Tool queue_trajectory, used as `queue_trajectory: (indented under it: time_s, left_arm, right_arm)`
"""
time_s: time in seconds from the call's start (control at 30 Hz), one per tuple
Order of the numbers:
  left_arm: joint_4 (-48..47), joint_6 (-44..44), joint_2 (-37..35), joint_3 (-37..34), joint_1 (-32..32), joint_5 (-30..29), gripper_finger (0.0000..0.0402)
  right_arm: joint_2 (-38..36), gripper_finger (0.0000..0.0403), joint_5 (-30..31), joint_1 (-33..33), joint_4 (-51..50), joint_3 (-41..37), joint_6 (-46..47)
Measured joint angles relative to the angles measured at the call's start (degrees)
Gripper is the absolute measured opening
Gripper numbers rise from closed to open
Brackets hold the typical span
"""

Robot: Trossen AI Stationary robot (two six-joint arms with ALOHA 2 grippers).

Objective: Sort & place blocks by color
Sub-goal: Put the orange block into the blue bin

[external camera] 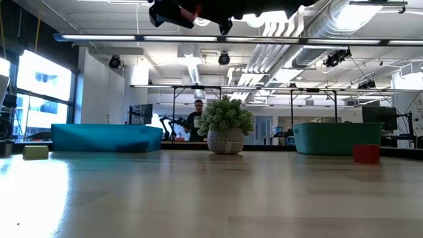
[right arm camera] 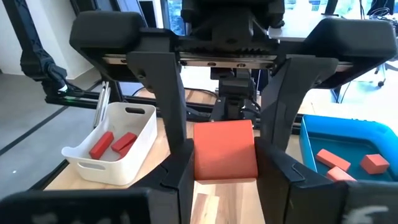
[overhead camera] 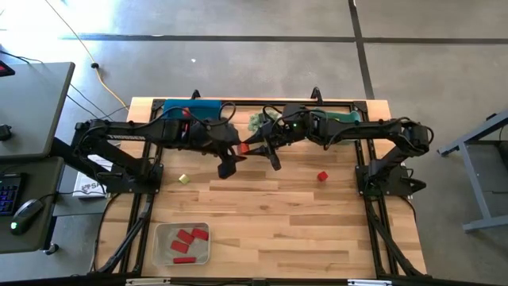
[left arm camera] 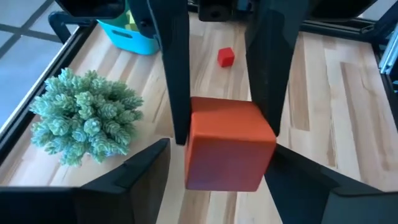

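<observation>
Block [overhead camera: 245,148], orange-red and cube-shaped, hangs in the air just in front of the plant [overhead camera: 260,121], clamped between the two fingers of the right pincer [right arm camera: 225,163]. The left pincer [left arm camera: 225,163] faces it from the other side. Its fingers are spread wide, one on either flank of the block, and do not grip it.

Only the wrist views show this meeting closely. In the high view the dark arms cover most of it, and the low view catches just the pincers' undersides at its upper edge.

On the bench, a red cube [overhead camera: 323,176] lies well to the right of the plant and nearer the front. A yellow-green block [overhead camera: 183,179] lies well to its left. A blue bin [overhead camera: 190,107] stands left of the plant, and the right wrist view shows orange-red blocks [right arm camera: 348,160] in it. A teal bin [external camera: 337,137] stands right of the plant. A white bin [overhead camera: 182,242] sits far forward and left, with red bars [overhead camera: 189,236] in it. Beyond the bench, a person [external camera: 197,116] shows behind the plant.
</observation>
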Motion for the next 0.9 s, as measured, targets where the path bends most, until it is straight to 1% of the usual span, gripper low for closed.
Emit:
queue_trajectory:
  time_s: [0.13, 0.23, 0.5, 0.53, 0.77, 0.9]
  left_arm:
    - [0.03, 0.5, 0.0, -0.01, 0.65, -0.04, 0.0223]
    - [0.25, 0.5, 0.0, 0.01, 1.21, -0.04, 0.0204]
    - [0.48, 1.77, 0.0, -0.02, 2.21, 0.0, 0.0115]
    - [0.45, 2.2, 0.0, -0.02, 2.19, -0.01, 0.011]
    - [0.43, 2.28, 0.0, -0.01, 2.21, -0.01, 0.011]
    - [-1.25, 2.44, 0.0, 0.01, 2.28, -1.76, 0.011]
  right_arm:
    - [0.02, 0.0106, 0.11, -0.14, -0.01, 0.0, -0.12]
    - [0.02, 0.0106, 0.13, -0.47, -0.11, 0.0, 0.42]
    - [0.02, 0.0106, 0.08, -1.17, -0.33, 0.0, 0.76]
    - [0.02, 0.0107, 0.09, -1.18, -0.38, 0.0, 0.86]
    - [0.02, 0.0158, 1.55, -1.22, -0.33, 0.0, 0.45]
    - [0.04, 0.0179, 7.17, -1.14, -0.67, 0.0, 0.45]
